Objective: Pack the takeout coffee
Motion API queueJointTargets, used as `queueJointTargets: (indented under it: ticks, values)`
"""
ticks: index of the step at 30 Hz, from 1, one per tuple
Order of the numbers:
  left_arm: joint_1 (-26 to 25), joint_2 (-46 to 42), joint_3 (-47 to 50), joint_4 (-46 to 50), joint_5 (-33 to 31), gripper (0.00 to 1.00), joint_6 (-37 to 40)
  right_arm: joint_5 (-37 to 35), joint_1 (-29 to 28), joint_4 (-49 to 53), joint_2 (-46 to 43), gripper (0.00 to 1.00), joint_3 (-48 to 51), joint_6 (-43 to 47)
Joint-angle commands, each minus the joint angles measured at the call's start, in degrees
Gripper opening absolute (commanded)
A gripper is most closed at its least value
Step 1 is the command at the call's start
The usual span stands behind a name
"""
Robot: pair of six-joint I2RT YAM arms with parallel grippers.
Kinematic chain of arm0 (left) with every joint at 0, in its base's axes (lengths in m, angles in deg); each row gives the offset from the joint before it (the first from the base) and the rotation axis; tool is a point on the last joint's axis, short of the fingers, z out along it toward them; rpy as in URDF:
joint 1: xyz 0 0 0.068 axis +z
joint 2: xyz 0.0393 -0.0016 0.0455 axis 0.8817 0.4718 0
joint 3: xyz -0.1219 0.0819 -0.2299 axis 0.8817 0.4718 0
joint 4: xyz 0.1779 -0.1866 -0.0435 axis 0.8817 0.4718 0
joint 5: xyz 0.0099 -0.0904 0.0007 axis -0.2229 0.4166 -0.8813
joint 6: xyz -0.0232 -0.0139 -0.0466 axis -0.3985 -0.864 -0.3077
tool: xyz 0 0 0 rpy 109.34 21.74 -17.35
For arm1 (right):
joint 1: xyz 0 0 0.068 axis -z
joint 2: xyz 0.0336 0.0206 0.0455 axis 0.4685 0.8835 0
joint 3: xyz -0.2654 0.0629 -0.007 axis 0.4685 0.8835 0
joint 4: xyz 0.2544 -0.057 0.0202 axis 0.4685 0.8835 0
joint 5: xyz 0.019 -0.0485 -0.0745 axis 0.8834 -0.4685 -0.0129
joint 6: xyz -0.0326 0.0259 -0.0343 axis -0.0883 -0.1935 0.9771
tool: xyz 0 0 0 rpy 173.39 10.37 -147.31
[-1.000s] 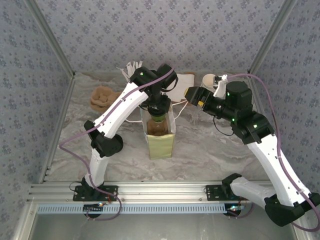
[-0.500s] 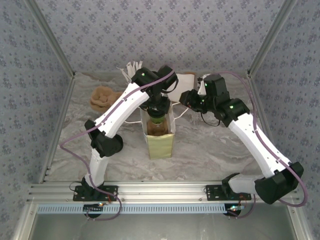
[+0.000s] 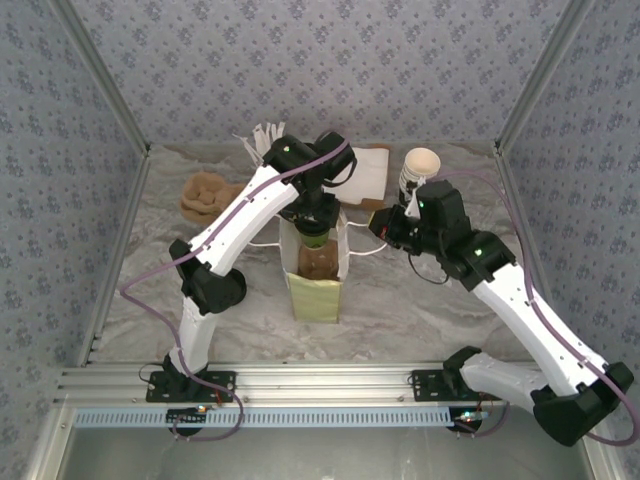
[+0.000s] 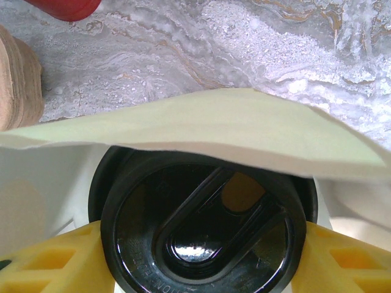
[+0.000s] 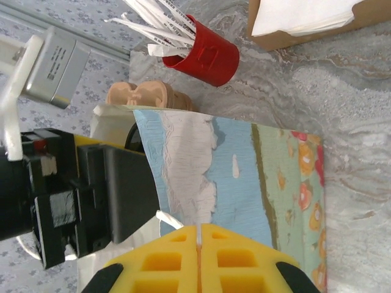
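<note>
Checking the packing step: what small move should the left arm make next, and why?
Probably lower the takeout coffee straight down into the paper bag. The left gripper clamps its black lid, the cup hangs in the bag's open mouth, and the right gripper is shut close beside the bag. Opening the jaws looks safer once the cup rests on the bottom.

**Green, black and veined grey**

The paper bag (image 3: 318, 295) is pale green in front, and one side is printed in blue, white, green and red-orange flowers. The takeout coffee (image 4: 201, 232) has a glossy black lid. The counter (image 3: 430, 300) is grey-white marble veined with tan. A red cup (image 5: 208, 58) holds white straws (image 5: 153, 24). The walls (image 3: 330, 70) carry a blue-grey floral print.
</note>
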Motion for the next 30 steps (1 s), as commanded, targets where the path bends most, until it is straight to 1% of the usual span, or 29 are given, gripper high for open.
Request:
queueJointTargets:
  ticks: [1,6,9,15,21,25,30]
  values:
    - [0.29,-1.84,-0.71,7.88,-0.86,0.55,-1.23,-4.68,-2.76,-1.52,-1.97,0.07,1.95,-4.68]
    - [0.01,-1.99,-0.33,7.32,-0.88,0.55,-2.30,-8.32,-6.77,-2.40,-3.14,0.07,3.75,-7.46]
    - [-0.71,-1.81,-1.44,7.40,-0.64,0.55,-2.86,-10.71,-8.62,-2.46,-3.85,0.09,3.74,-8.17]
    - [-3.34,0.04,-4.80,9.50,-0.97,0.55,-4.07,-12.69,-8.83,-0.54,-5.43,0.22,2.65,-7.74]
    - [-4.37,0.64,-6.68,10.04,-0.99,0.55,-4.32,-13.03,-7.47,1.41,-7.16,0.33,2.74,-5.87]
    - [-4.33,1.54,-5.05,10.04,-1.33,0.55,-4.30,-10.22,-3.58,1.94,-7.66,0.35,2.55,-4.31]
    - [-4.25,2.57,-4.04,9.69,-1.47,0.55,-3.90,-7.82,-0.72,1.94,-7.52,0.36,2.31,-2.84]
